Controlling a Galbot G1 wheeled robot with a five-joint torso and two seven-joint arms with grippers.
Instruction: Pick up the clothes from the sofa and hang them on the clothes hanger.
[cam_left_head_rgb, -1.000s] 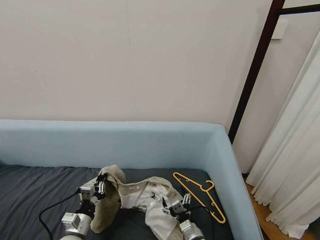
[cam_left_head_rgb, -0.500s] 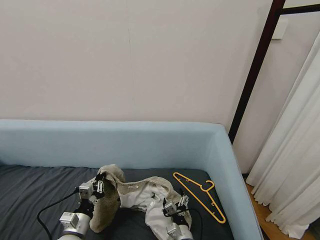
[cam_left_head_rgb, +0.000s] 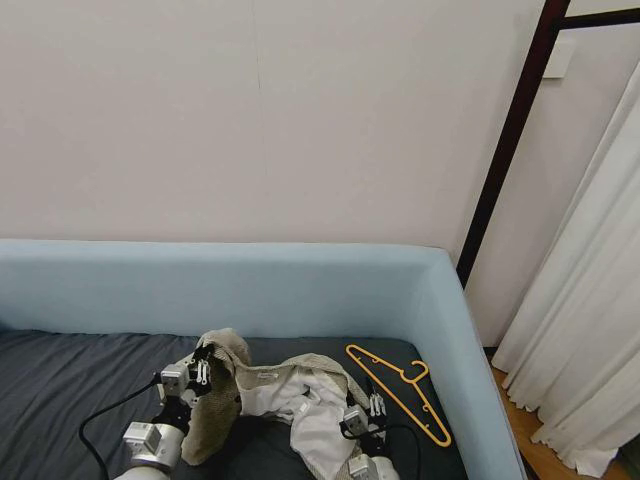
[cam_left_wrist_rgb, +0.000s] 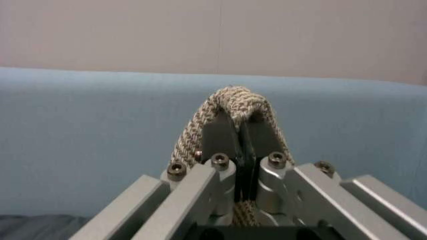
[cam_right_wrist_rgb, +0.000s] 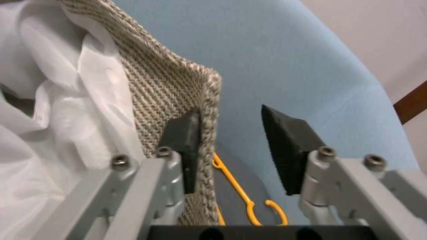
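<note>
The left tool (cam_left_head_rgb: 200, 376) is found low on the left of the head view. It is shut tight on a raised fold of the beige knitted garment with a white lining (cam_left_head_rgb: 275, 388). In the left wrist view the knit is seen draped over the tips of the two dark fingers (cam_left_wrist_rgb: 219, 136), which are pressed together with no gap between them. From that fold the garment is spread to the right across the dark grey seat cushion (cam_left_head_rgb: 60, 385), crumpled, with its white lining turned upward in the middle.

The right tool (cam_left_head_rgb: 364, 410) is placed at the garment's other end, low and right of centre in the head view. Its jaws are half open and closing, and nothing is gripped. In the right wrist view the knitted edge is seen just beside one black pad (cam_right_wrist_rgb: 185, 142); whether it is touched cannot be told. The other pad is kept apart from the cloth.

An orange plastic clothes hanger (cam_left_head_rgb: 400, 386) is laid flat on the cushion just right of the garment, near the sofa's corner. Cushion, garment and hanger are enclosed by the light blue padded sofa back (cam_left_head_rgb: 300, 290), which is set against a pale wall. A dark brown rack pole (cam_left_head_rgb: 508, 145) is stood beyond the sofa's right end, with white curtains (cam_left_head_rgb: 590, 330) hung beside it.
</note>
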